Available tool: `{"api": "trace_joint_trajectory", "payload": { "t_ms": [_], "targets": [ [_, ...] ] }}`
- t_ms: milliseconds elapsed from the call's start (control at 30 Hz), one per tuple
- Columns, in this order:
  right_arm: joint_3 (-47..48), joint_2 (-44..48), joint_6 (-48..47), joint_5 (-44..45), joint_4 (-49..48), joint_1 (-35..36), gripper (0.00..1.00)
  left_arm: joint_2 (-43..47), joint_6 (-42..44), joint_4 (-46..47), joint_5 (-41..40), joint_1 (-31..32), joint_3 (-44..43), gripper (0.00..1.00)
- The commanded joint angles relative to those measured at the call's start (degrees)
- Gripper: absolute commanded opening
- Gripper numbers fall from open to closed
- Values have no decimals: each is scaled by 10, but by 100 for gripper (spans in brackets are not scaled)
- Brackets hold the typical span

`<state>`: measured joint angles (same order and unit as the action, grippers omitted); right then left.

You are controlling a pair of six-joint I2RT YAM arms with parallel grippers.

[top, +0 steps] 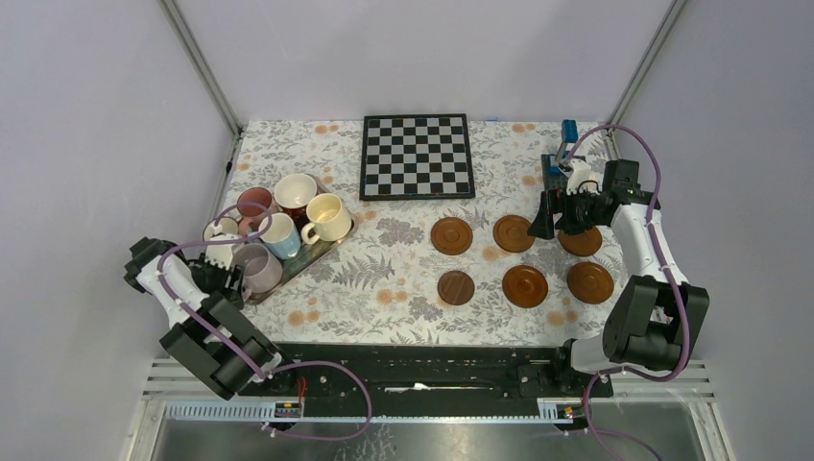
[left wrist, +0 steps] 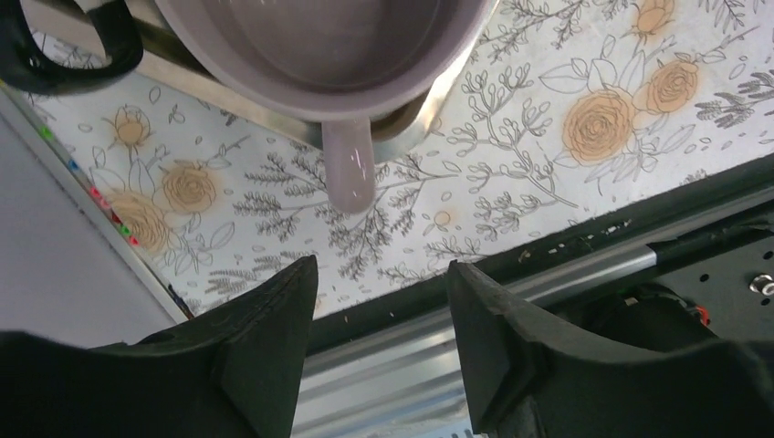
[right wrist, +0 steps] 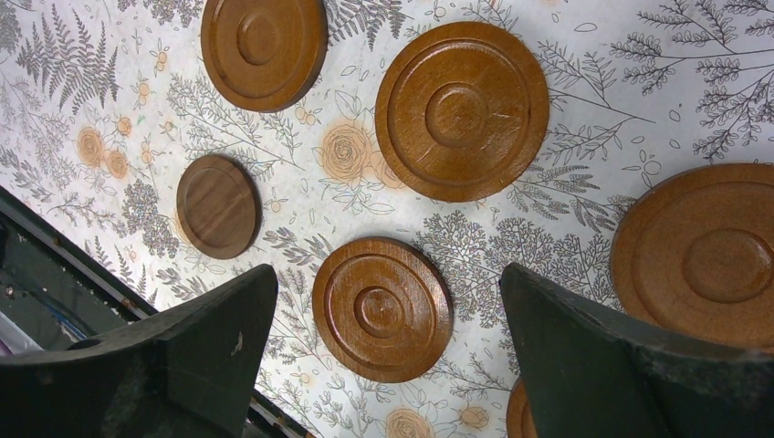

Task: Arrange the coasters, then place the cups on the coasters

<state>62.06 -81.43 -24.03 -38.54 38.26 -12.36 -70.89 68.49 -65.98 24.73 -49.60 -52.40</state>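
Even, diffuse white light fills the top view; shadows are faint and detail crisp. In the left wrist view the lilac ceramic mug [left wrist: 329, 46] sits very close and looks slightly soft, perhaps out of focus, a small highlight on its handle. The reddish-brown round wooden coasters [right wrist: 461, 109] carry a mild sheen, sharply rendered.

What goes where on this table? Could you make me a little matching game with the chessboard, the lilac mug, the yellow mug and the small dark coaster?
Things:
1 chessboard
2 lilac mug
3 cream-yellow mug
4 small dark coaster

Places:
A rightmost mug on the tray
B far side, in the middle
C left end of the near row of coasters
D near end of the tray

Pairs: 1-B; 2-D; 3-A; 4-C
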Motion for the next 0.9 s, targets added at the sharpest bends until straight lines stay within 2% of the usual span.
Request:
{"api": "trace_joint_trajectory", "payload": {
  "t_ms": [0,667,867],
  "targets": [
    [4,5,3,5,5,3,100,-24,35,51,52,-3,7,58],
    [-4,5,11,14,1,3,100,-104,42,149,129,11,62,47],
    [-4,6,11,17,0,3,100,-115,29,171,130,30,70,38]
  ]
}}
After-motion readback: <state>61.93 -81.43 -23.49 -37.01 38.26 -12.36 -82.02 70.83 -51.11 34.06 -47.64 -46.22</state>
